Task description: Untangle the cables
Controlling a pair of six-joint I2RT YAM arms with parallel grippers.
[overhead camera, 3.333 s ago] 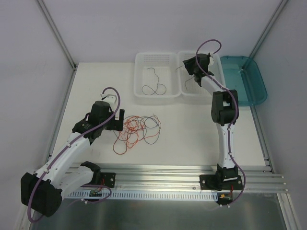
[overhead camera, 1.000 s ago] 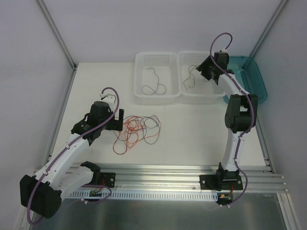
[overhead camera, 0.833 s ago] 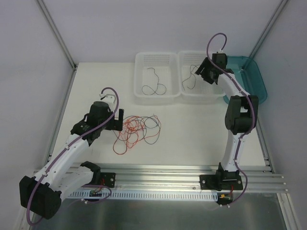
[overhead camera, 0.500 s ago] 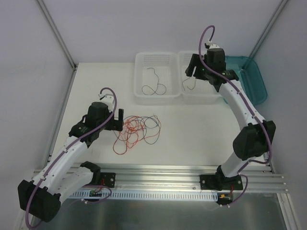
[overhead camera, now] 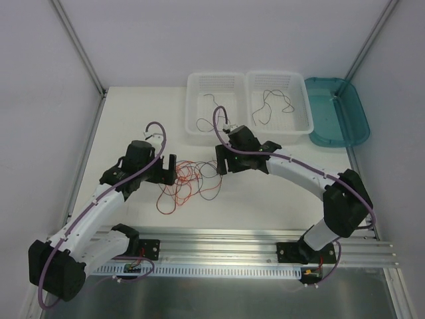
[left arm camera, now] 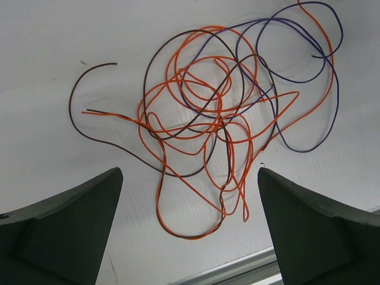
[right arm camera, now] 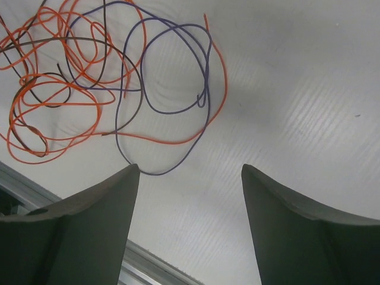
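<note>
The cables [overhead camera: 189, 178], hair-thin flexible wires in orange-red, dark brown-black and purple, lie in one loose tangle of overlapping loops on the white table [overhead camera: 265, 199].

The left gripper [overhead camera: 169, 169] hangs at the tangle's left edge. Its black jaws are spread wide with nothing between them, and its wrist view looks down on the knot through the gap. The right gripper [overhead camera: 222, 161] hangs at the tangle's right edge, near the purple loops — jaws likewise apart and empty.

Beyond the tangle, toward the far wall, two white perforated plastic baskets stand side by side. The left basket [overhead camera: 216, 75] holds a thin dark wire [overhead camera: 212, 99], partly hidden by the right arm. The right basket [overhead camera: 279, 74] holds a second dark wire [overhead camera: 265, 100]. Farthest from the tangle, just past the right basket, sits a translucent teal plastic tray [overhead camera: 362, 119].
</note>
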